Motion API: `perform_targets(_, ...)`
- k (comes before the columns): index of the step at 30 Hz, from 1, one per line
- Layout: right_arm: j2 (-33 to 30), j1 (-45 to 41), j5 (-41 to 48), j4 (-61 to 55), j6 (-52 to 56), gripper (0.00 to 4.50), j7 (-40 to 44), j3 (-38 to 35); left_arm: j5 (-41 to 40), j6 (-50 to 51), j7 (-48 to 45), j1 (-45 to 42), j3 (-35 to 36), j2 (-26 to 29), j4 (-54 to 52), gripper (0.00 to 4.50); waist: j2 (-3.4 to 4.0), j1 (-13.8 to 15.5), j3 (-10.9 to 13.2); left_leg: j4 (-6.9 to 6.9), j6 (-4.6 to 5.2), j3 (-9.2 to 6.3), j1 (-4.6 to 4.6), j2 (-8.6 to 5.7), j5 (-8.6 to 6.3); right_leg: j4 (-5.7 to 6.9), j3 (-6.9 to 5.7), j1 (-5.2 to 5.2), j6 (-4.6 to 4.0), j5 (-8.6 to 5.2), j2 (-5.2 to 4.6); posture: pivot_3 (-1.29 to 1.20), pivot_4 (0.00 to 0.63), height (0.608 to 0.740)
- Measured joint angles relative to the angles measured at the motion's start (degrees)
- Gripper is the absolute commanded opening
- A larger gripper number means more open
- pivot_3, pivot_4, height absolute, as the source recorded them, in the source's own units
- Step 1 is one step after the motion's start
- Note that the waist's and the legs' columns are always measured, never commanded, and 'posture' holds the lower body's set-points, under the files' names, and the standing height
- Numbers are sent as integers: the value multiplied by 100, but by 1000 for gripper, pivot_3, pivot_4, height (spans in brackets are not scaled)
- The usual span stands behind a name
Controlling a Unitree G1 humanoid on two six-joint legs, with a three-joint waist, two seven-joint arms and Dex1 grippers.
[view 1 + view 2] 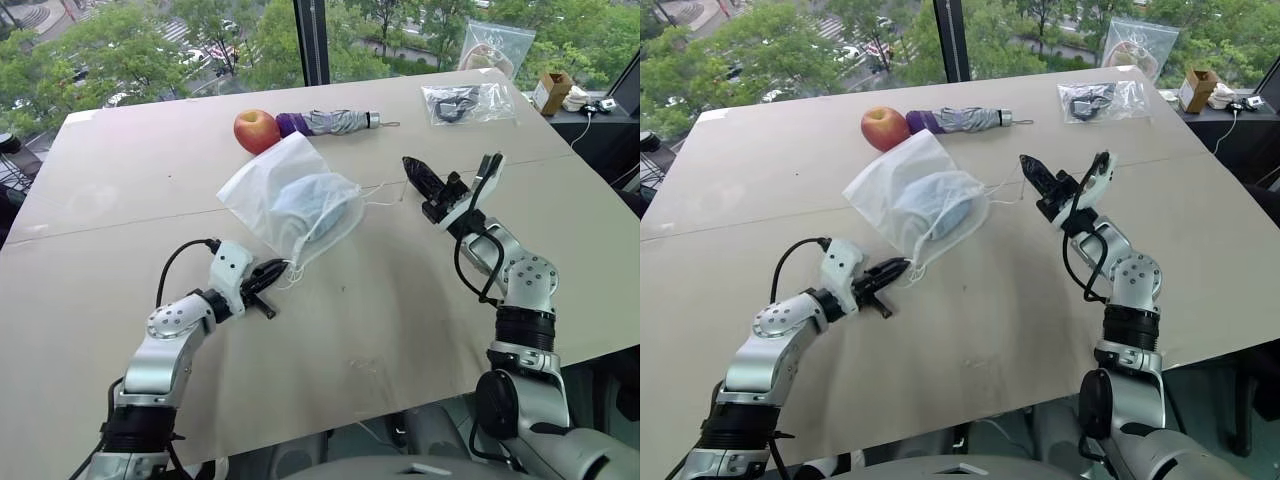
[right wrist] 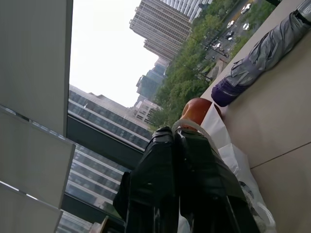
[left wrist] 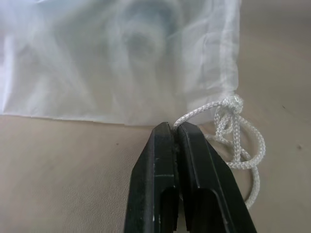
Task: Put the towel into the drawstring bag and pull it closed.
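Both hands clenched on cord (image 3: 228,131): left (image 1: 272,277), right (image 1: 420,178); towel (image 1: 315,208) blurred inside drawstring bag (image 1: 265,195).

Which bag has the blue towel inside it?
The white drawstring bag in the middle of the table, next to the apple. The two clear plastic bags lie at the far edge.

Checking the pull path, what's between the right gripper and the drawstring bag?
Just a thin white cord, running from the drawstring bag to the right gripper, over bare table, in the head views.

One drawstring bag (image 1: 285,200) holding one towel (image 1: 310,207), one apple (image 1: 256,130) and one umbrella (image 1: 330,123) beside the bag. Beyond the umbrella, two clear plastic bags (image 1: 467,103), perhaps.
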Motion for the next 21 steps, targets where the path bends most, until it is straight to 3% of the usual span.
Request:
perform_targets(3, -68, -180, -548, 281, -570, 0, -179, 59, 78, -262, 319, -107, 231, -58, 289, 23, 0, -10, 1, 0, 1, 0, 2, 0, 0, 3, 0, -1, 0, 0, 2, 0, 150, 740)
perform_targets(5, -473, -561, -1879, 1111, -1923, 0, -778, 187, 743, -1141, 1239, -402, 547, -43, 824, 23, -5, 25, 3, 1, 0, -6, -5, -3, 1, 1, -6, -3, 1, 1, 1, 0, 150, 740)
perform_targets(9, -867, -688, -3203, 2022, -3486, 0, -1420, 232, 1596, -2025, 2523, -725, 1050, 229, 1257, 23, -6, 55, 2, -11, -2, 6, -20, -12, 1, -7, 2, -13, -14, 17, -14, 0, 150, 740)
perform_targets(14, -864, -711, -3840, 2678, -4418, 0, -2353, 200, 2090, -2281, 3621, -799, 1171, 144, 1413, 23, -7, 8, 1, -53, -3, 35, -42, -22, 1, -5, 22, -53, -10, 19, -52, 0, 150, 740)
perform_targets(21, -865, -666, -4082, 2813, -4767, 0, -3652, 17, 2084, -1860, 4699, -812, 1563, -5, 1572, 23, -8, 8, 1, -54, -2, 35, -36, -22, 1, -3, 22, -55, -10, 18, -59, 0, 150, 740)
